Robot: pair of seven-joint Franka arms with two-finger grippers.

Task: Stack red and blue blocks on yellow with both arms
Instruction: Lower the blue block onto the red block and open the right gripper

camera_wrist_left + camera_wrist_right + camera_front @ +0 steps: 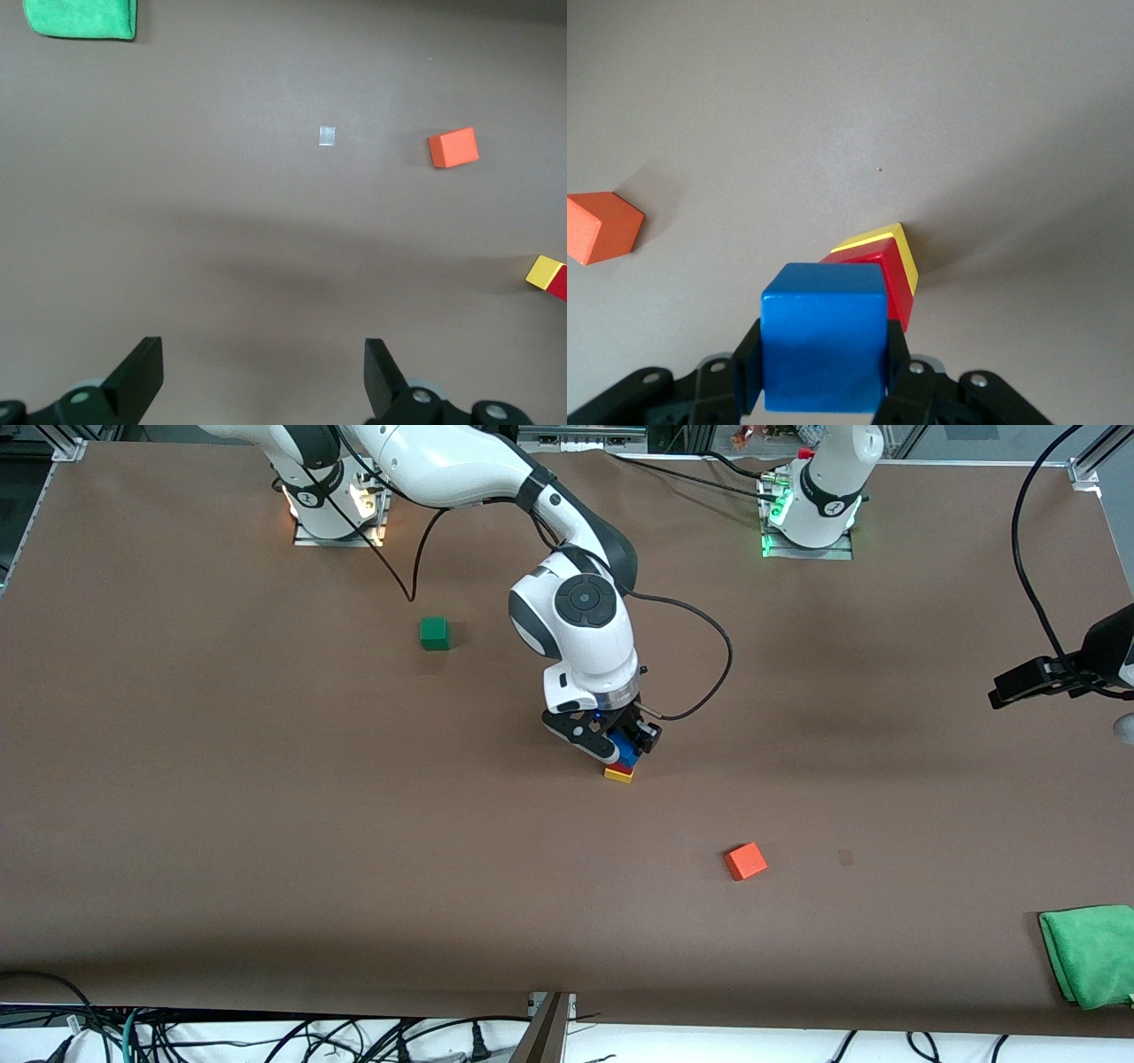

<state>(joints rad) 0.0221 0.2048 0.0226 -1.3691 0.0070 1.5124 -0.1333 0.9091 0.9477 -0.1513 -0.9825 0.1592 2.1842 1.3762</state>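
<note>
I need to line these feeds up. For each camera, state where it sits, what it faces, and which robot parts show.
Front view: high across the table, facing both bases; right gripper holds the blue block over the red block and yellow block.
Left wrist view: looks down at the table; left gripper open.
Right wrist view: looks past its fingers at the stack.
All three share the orange cube.

table (266, 797): brown, matte
yellow cube (618, 775): mid-table, bottom of stack
orange cube (745, 861): nearer the front camera than the stack
green cube (434, 633): toward right arm's base
green cloth (1091, 954): on left arm's side of the table
</note>
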